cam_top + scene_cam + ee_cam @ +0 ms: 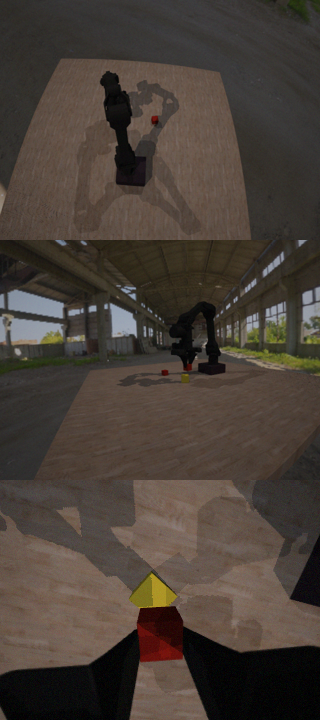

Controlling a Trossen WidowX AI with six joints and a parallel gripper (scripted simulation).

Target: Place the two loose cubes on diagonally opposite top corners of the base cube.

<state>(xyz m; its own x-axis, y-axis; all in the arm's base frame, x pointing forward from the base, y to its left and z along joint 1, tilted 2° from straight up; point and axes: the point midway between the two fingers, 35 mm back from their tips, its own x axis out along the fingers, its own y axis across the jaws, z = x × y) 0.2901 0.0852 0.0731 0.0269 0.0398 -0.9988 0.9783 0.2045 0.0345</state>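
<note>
My gripper [187, 365] [159, 632] is shut on a red cube [188, 367] [160, 642], held above the table. A yellow cube [185, 378] [152, 592], apparently the base cube, stands on the table. In the wrist view its visible part lies just beyond the held cube and is turned about 45 degrees to it; I cannot tell the height between them. The other loose cube, also red [154, 119] [164, 372], rests on the table apart from the yellow one. It does not show in the wrist view. In the top view the arm hides the gripper, the held cube and the yellow cube.
The arm's dark base block [131, 178] [211, 368] [311, 582] stands on the wooden table [201, 155] [155, 426]. The raised arm [120, 113] [210, 327] reaches out from it. Arm shadows cross the table around the cubes.
</note>
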